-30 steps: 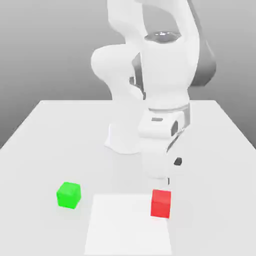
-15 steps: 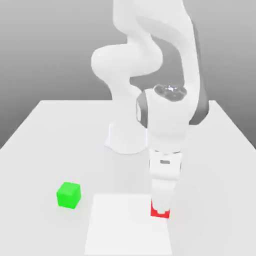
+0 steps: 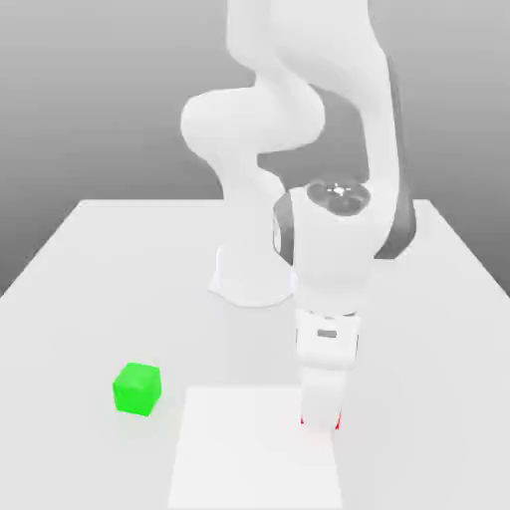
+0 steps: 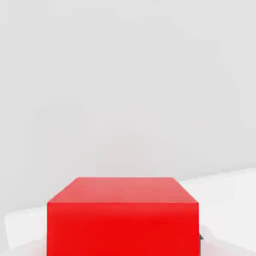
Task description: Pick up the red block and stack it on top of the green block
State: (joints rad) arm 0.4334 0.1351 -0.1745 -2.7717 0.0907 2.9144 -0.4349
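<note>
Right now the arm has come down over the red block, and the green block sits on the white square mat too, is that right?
Not quite. In the exterior view the green block sits on the bare table, to the view's left of the white square. The gripper is down over the red block.

Red block (image 4: 122, 220) – matte, plain, unmarked. Green block (image 3: 136, 388) – same matte finish. Table (image 3: 100, 299) smooth, pale, flat. Arm (image 3: 334, 249) – smooth white shell, plastic-looking, slight sheen.

The arm has come down over the red block (image 3: 306, 422), and the fingers (image 3: 319, 413) have clamped onto it.
</note>
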